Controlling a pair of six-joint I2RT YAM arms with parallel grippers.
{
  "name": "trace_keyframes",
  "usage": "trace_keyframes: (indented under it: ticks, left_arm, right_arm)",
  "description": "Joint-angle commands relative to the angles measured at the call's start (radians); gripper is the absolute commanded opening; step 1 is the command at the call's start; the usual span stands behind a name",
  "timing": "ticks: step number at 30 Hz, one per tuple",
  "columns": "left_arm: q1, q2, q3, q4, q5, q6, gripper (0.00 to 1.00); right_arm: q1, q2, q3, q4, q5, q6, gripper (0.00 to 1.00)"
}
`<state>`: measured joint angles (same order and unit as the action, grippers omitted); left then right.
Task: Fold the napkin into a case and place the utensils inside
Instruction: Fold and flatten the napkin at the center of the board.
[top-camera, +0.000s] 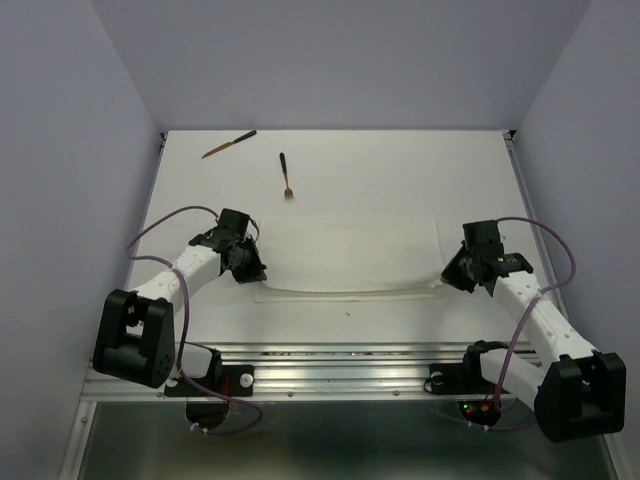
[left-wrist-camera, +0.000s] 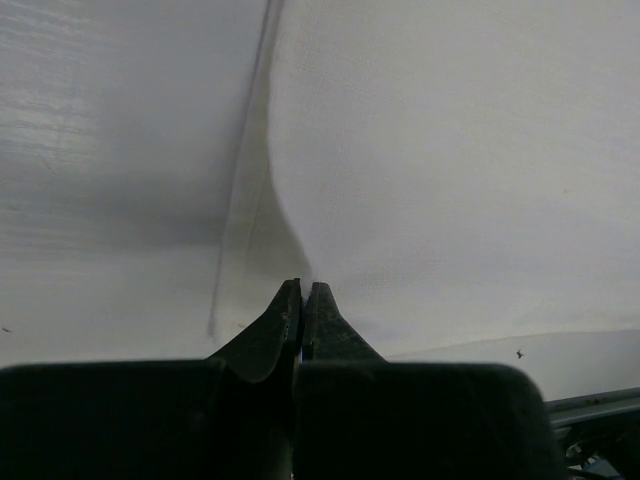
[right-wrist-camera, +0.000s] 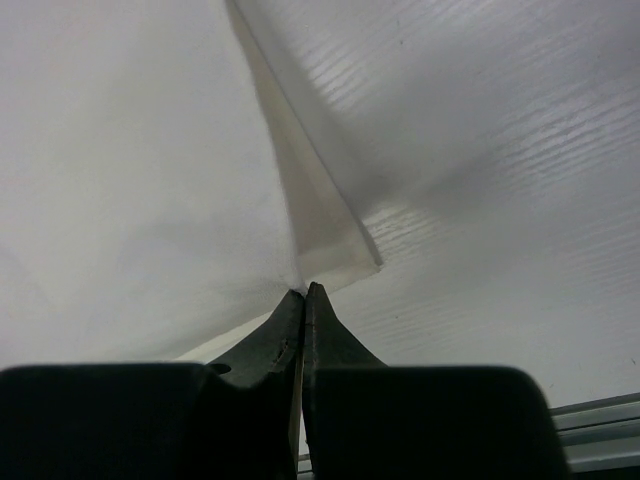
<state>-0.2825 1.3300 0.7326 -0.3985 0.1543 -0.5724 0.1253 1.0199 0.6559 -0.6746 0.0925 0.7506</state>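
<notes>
Top external view: the left arm (top-camera: 190, 268) reaches in from the near left, and its jaws sit at the napkin's (top-camera: 350, 255) left end, near the front corner. Far back on the counter (top-camera: 420, 170) lie a knife (top-camera: 228, 145), slanted, and just right of it a fork (top-camera: 285, 175), tines toward the arms; both are well apart from the napkin. The napkin lies flat mid-counter as a wide band, a lower layer showing as a thin strip along its near edge. The right arm (top-camera: 530, 310) has its jaws at the napkin's right end.

Left wrist view: the jaws are pressed together on the cloth (left-wrist-camera: 450, 150), which rises in a crease to their tips.

Right wrist view: the jaws are clamped together on the top layer (right-wrist-camera: 130, 150), and the lower layer's corner lies flat just beyond.
</notes>
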Motion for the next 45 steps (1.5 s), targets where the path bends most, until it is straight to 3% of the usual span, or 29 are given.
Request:
trace_keyframes:
  ticks: [1,10,19,26,37,38,39,41,42,44,45]
  left_arm:
    - [-0.006,-0.003,-0.019,0.006,-0.002,-0.009,0.0]
    - [-0.004,0.021,-0.015,0.02,0.01,-0.007,0.0]
    - [-0.006,-0.06,0.082,-0.092,-0.019,0.017,0.0]
    - [-0.007,-0.13,-0.01,-0.091,0.011,-0.027,0.0]
    - [-0.03,-0.091,-0.055,-0.065,0.033,-0.072,0.0]
    - [-0.032,-0.083,-0.056,-0.062,0.036,-0.07,0.0]
    - [-0.032,-0.072,-0.056,-0.059,0.04,-0.067,0.0]
    - [-0.032,-0.04,-0.045,-0.065,0.047,-0.058,0.15]
    - [-0.032,-0.031,-0.041,-0.069,0.05,-0.047,0.37]
    - [-0.032,-0.037,-0.015,-0.079,0.048,-0.037,0.53]
    - [-0.032,-0.04,0.002,-0.097,0.033,-0.029,0.7]
  right_arm:
    - [-0.006,0.011,-0.001,0.012,0.004,0.013,0.01]
    - [-0.006,0.026,0.005,0.006,0.006,0.013,0.01]
    - [-0.006,-0.03,0.097,-0.074,0.053,-0.005,0.01]
    - [-0.006,-0.07,0.062,-0.094,0.03,0.027,0.01]
    - [-0.006,-0.047,0.013,-0.092,0.038,0.089,0.01]
    - [-0.006,-0.044,0.01,-0.086,0.035,0.089,0.02]
    - [-0.006,-0.041,0.007,-0.079,0.035,0.092,0.24]
    - [-0.006,-0.04,-0.001,-0.05,0.024,0.086,0.49]
    - [-0.006,-0.04,0.005,-0.028,0.033,0.079,0.67]
    - [-0.006,-0.034,0.031,-0.023,0.05,0.067,0.72]
    - [-0.006,-0.03,0.066,-0.028,0.079,0.047,0.75]
